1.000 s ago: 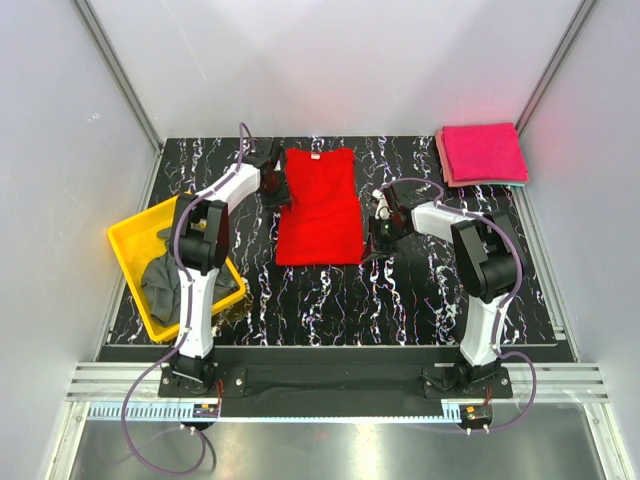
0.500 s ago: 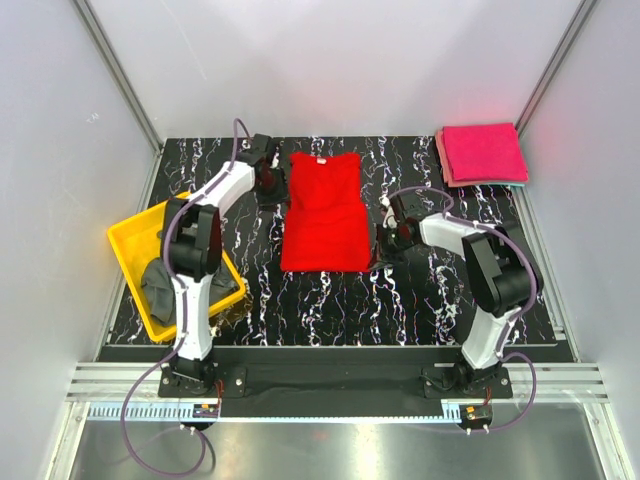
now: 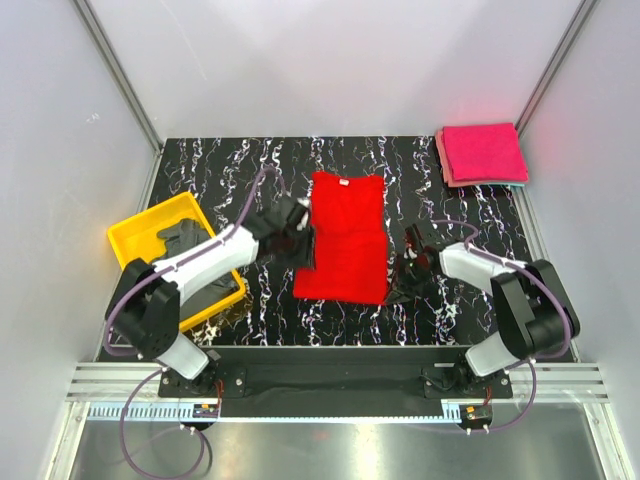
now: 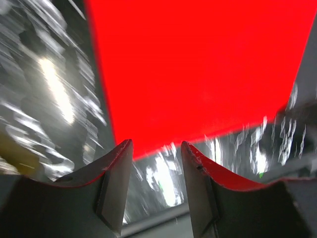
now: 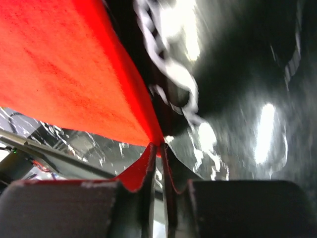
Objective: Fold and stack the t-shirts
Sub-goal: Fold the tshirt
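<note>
The red t-shirt (image 3: 345, 240) lies flat on the black marbled table (image 3: 450, 315), to the right of the yellow tray (image 3: 132, 248). It is a long narrow panel with its neck label at the end farther from the arm bases. A dark grey t-shirt (image 3: 183, 233) sits crumpled inside the tray. The folded pink stack (image 3: 483, 152) rests well apart from the tray, at the table's far right corner.

The left gripper (image 4: 156, 148) hovers between the tray and the red t-shirt, at the cloth's tray-side edge. Its jaws are parted and nothing is between them. The right gripper (image 5: 158, 146) is on the side of the shirt away from the tray, at the near corner of the hem. Its jaws are almost together, with only a thin slit between them, and the corner of the cloth runs right up to the tips. Whether they are pinching it cannot be told.

The main risk appears to be at that corner. If fabric is caught in the slit when the arm pulls away, the hem would drag and the panel would skew or open. On the tray side, the parted jaws could close on the top layer alone, so the layers would separate when lifted. The smooth tabletop may also let the whole shirt slide instead of creasing. A crooked fold would probably then sit unevenly on the pink stack.
</note>
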Tool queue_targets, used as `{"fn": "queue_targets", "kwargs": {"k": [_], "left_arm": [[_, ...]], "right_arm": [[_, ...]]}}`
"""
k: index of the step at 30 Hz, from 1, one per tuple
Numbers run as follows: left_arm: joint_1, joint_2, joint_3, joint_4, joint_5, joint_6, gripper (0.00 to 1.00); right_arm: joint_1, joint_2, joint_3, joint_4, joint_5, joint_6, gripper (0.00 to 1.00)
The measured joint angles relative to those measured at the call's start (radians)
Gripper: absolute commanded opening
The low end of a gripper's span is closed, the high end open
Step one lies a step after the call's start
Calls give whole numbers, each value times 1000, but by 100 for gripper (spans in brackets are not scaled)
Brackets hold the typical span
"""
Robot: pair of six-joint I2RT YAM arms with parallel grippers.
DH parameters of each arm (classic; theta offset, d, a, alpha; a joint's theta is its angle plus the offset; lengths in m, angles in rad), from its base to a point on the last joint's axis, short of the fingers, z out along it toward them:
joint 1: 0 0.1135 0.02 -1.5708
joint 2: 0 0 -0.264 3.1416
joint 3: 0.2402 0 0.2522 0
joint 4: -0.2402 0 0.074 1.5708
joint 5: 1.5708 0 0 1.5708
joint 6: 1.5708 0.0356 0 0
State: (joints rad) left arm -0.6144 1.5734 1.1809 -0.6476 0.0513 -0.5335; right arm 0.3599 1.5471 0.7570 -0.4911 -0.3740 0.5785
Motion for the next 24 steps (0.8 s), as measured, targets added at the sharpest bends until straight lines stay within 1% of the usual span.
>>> {"fn": "queue_targets", "kwargs": {"k": [1, 2, 4, 5, 6, 8, 11, 14, 19, 22, 24], "left_arm": [[-32, -21, -54, 19, 21, -14, 49], [-53, -37, -100, 30, 47, -27, 49], [-63, -63, -179, 69, 87, -56, 49], [-61, -70, -208, 83, 97, -69, 49], [-58, -73, -224, 95, 102, -76, 49], [-53, -75, -242, 115, 106, -88, 49], [-51, -75, -243, 149, 106, -93, 49], [-51, -65, -243, 181, 106, -92, 49], [-51, -22, -245, 202, 100, -92, 49], [-51, -16, -271, 217, 87, -93, 48], [-51, -12, -294, 221, 74, -94, 49]], "right_arm": [[0, -20, -12, -15, 1, 13, 23], [0, -42, -21, -32, 4, 27, 27], [0, -95, -29, -72, 16, 43, 32], [0, -119, -29, -86, 18, 50, 32], [0, -150, -24, -101, 19, 52, 32], [0, -179, 6, -130, 23, 53, 26], [0, -167, 101, -137, 11, 31, 20], [-2, -96, 225, -115, -17, -26, 18], [-23, 148, 439, -71, -123, -151, 18], [-59, 273, 492, -47, -198, -209, 20], [-92, 333, 502, -31, -261, -235, 20]]}}
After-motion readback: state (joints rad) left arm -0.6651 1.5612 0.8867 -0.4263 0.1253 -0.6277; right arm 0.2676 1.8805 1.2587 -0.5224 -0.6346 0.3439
